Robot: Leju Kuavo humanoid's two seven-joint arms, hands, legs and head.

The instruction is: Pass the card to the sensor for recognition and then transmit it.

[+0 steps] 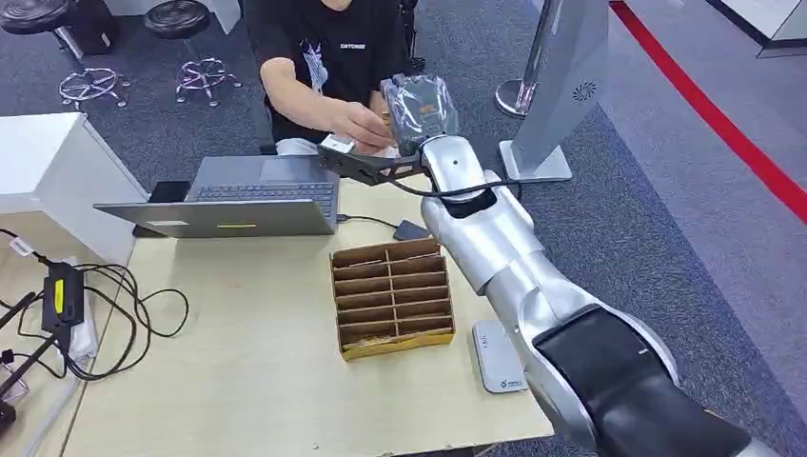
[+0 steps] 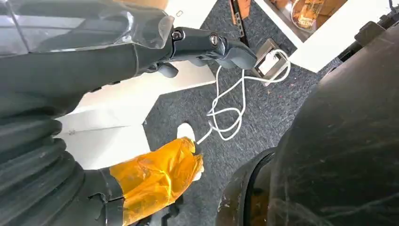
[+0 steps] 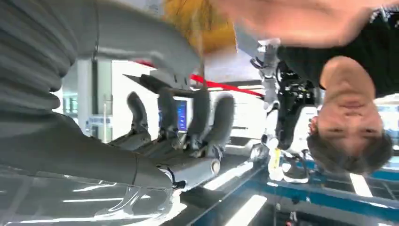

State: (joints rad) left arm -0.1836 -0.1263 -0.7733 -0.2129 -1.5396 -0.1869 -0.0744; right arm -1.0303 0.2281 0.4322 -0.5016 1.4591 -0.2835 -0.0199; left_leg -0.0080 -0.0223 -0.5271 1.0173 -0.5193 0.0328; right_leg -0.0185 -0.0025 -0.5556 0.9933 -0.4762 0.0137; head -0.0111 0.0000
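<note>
My right arm reaches forward across the table, and my right hand (image 1: 419, 112), wrapped in clear plastic, is raised in front of a seated person (image 1: 328, 48). The person's hand (image 1: 364, 124) is right against it. In the right wrist view my right hand (image 3: 188, 122) has its fingers (image 3: 211, 117) straight and apart, with a wide gap to the thumb (image 3: 202, 23). Nothing lies between them, and the person's blurred hand (image 3: 306, 16) is just beyond. I cannot make out the card. The white card sensor (image 1: 500, 357) lies on the table by my right arm. My left hand (image 2: 141, 183) hangs by the floor, holding nothing.
A cardboard divider box (image 1: 392, 300) stands mid-table. An open laptop (image 1: 247, 195) sits at the far edge. Cables and a black-yellow device (image 1: 62, 295) lie at the left. A grey stand (image 1: 561, 86) rises behind the table's far right corner.
</note>
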